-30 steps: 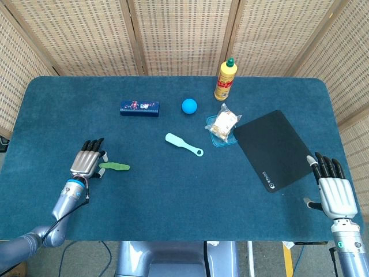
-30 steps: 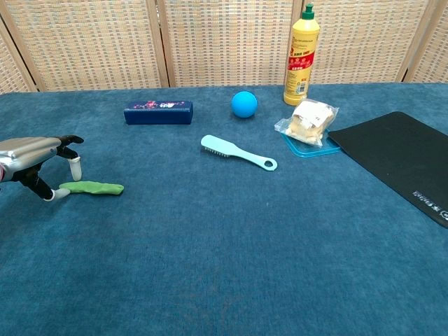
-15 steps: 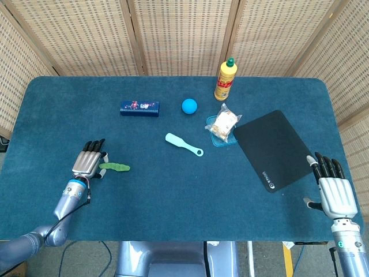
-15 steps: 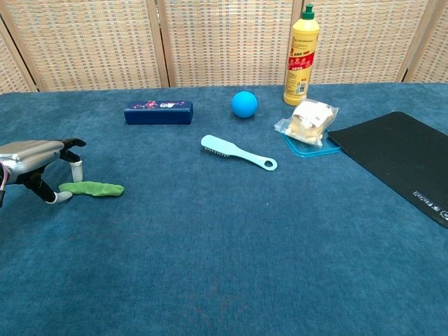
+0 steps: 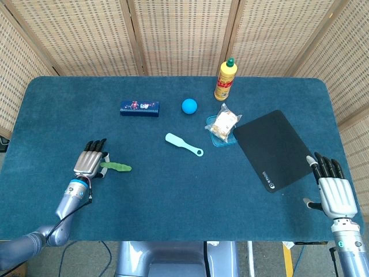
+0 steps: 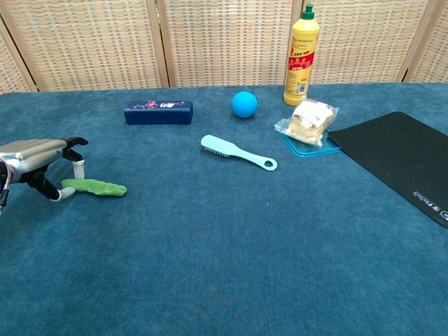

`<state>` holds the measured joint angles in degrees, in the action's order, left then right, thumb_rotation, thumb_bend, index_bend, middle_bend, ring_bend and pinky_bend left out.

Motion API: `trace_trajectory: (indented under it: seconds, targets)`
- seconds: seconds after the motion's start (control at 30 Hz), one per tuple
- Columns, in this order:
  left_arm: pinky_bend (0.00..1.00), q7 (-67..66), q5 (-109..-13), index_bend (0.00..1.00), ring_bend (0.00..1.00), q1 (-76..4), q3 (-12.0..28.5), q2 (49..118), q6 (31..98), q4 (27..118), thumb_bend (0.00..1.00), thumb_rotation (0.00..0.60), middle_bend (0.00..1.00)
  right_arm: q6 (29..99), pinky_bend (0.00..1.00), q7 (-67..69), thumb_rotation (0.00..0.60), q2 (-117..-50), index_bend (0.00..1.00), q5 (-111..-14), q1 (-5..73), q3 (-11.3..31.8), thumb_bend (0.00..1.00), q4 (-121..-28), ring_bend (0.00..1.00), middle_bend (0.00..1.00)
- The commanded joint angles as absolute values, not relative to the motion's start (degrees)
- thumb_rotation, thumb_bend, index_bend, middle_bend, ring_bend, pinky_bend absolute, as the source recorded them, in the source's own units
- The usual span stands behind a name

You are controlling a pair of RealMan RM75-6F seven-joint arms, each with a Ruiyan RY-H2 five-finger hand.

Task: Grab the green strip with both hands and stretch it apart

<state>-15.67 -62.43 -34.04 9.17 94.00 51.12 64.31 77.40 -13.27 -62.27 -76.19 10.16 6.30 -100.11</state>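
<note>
Left hand hovering low over desk, fingers arching down around near end of green strip, tips touching or just beside it; pinching or not, cannot tell. Strip lying flat, extending away from fingers toward desk centre. Right hand resting well apart, fingers spread, holding nothing.

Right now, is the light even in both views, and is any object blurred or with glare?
Head view: even light, soft shadows, green strip sharp beside the left hand. Chest view: also sharp, a faint sheen on the yellow bottle, no strong glare.
</note>
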Motion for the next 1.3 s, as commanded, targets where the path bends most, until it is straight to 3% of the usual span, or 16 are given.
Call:
trace_trajectory:
  seconds: [0.03, 0.2, 0.4, 0.73, 1.0, 1.3]
  targets:
    - [0.0, -15.3, -62.5, 0.65, 0.0, -34.0, 9.3, 94.0, 51.3, 64.4, 0.46, 0.6, 0.0, 77.4, 0.0, -13.3, 0.6, -62.3, 0.0, -76.2, 10.2, 6.3, 0.0, -100.1, 0.0, 0.0]
    - [0.0, -13.7, -62.5, 0.71, 0.0, -33.8, 9.6, 93.7, 51.6, 64.9, 0.47, 0.6, 0.0, 77.5, 0.0, -13.2, 0.6, -62.3, 0.0, -76.3, 10.2, 6.2, 0.0, -100.0, 0.0, 0.0]
    - [0.0, -5.6, -65.2, 0.73, 0.0, -32.7, 10.5, 91.8, 52.9, 67.0, 0.49, 0.6, 0.0, 77.3, 0.0, -13.3, 0.6, -62.6, 0.0, -76.3, 10.3, 6.1, 0.0, -99.8, 0.0, 0.0]
    - [0.0, 21.4, -75.5, 0.74, 0.0, -30.0, 9.8, 87.2, 55.4, 72.4, 0.49, 0.6, 0.0, 78.0, 0.0, -14.9, 0.6, -64.4, 0.0, -78.4, 11.1, 6.0, 0.0, -97.8, 0.0, 0.0]
    - [0.0, 38.3, -79.9, 0.75, 0.0, -31.5, 10.2, 84.4, 54.1, 77.9, 0.49, 0.6, 0.0, 76.3, 0.0, -7.5, 0.6, -63.6, 0.0, -88.6, 16.0, 6.1, 0.0, -93.3, 0.0, 0.0]
    - [0.0, 45.8, -81.2, 0.75, 0.0, -34.7, 11.4, 87.3, 52.7, 78.3, 0.5, 0.6, 0.0, 76.0, 0.0, 6.7, 0.6, -64.1, 0.17, -101.3, 24.2, 6.6, 0.0, -86.3, 0.0, 0.0]
